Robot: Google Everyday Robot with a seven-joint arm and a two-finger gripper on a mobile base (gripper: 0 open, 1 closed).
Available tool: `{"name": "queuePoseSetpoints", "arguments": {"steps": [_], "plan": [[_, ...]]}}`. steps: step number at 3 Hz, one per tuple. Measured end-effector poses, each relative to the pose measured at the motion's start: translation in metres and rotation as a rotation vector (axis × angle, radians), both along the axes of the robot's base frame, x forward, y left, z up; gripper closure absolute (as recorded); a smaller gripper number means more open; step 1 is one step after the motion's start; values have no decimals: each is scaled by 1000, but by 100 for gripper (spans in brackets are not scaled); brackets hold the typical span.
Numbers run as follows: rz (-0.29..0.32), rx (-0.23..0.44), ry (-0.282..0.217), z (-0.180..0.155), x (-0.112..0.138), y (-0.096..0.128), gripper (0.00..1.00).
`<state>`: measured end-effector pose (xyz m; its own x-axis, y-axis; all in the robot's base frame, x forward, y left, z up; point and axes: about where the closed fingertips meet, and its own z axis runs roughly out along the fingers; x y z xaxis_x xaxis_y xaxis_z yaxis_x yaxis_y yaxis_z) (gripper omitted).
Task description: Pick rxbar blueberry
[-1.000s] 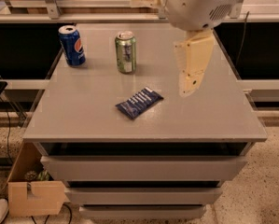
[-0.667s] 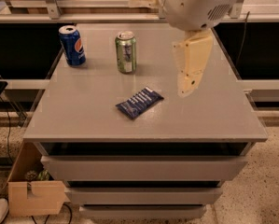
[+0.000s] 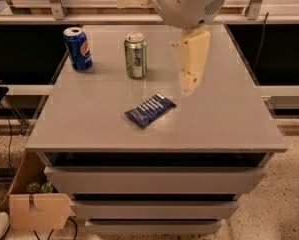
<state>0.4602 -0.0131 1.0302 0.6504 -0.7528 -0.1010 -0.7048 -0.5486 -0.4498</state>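
One blueberry bar (image 3: 150,110) lay flat on the worktop (image 3: 229,124), to the near left of the end effector (image 3: 189,88) hanging above. We could not tell how wide that stood. The bar's long axis ran near-left to far-right.

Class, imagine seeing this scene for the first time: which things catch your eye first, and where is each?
The cream gripper hangs from the white arm above the grey table, right of centre. The dark-blue rxbar blueberry lies flat mid-table, down-left of it. At the back stand a blue Pepsi can, left, and a green can beside it.
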Motion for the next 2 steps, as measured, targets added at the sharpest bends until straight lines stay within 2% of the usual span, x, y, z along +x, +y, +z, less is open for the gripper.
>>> {"name": "queuePoseSetpoints", "arguments": {"steps": [2], "plan": [[91, -25, 45, -23, 12, 14, 0]]}}
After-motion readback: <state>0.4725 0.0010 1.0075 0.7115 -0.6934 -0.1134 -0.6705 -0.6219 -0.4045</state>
